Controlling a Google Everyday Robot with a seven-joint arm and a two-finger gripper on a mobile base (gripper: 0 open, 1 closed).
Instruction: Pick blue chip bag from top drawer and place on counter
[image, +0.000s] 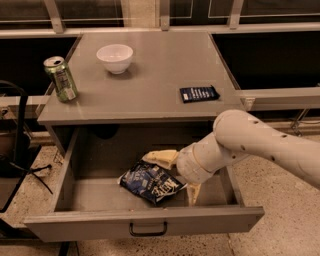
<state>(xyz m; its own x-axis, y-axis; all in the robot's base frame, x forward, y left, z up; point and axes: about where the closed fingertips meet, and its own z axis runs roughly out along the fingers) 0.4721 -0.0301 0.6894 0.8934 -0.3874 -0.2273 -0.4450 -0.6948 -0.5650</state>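
The blue chip bag (150, 181) lies crumpled on the floor of the open top drawer (145, 225), near the centre. My gripper (176, 176) is inside the drawer at the bag's right side. Its two cream fingers are spread open, one finger (161, 158) over the bag's far edge, the other (193, 193) at its near right corner. The bag sits between them, not lifted. The counter (150, 80) is the grey cabinet top behind and above the drawer.
On the counter stand a white bowl (115, 58) at the back left, a green can (60, 78) at the left edge and a small flat dark blue packet (198, 93) at the right. My arm (265, 145) reaches in from the right. A black stand (20, 150) is on the floor at the left.
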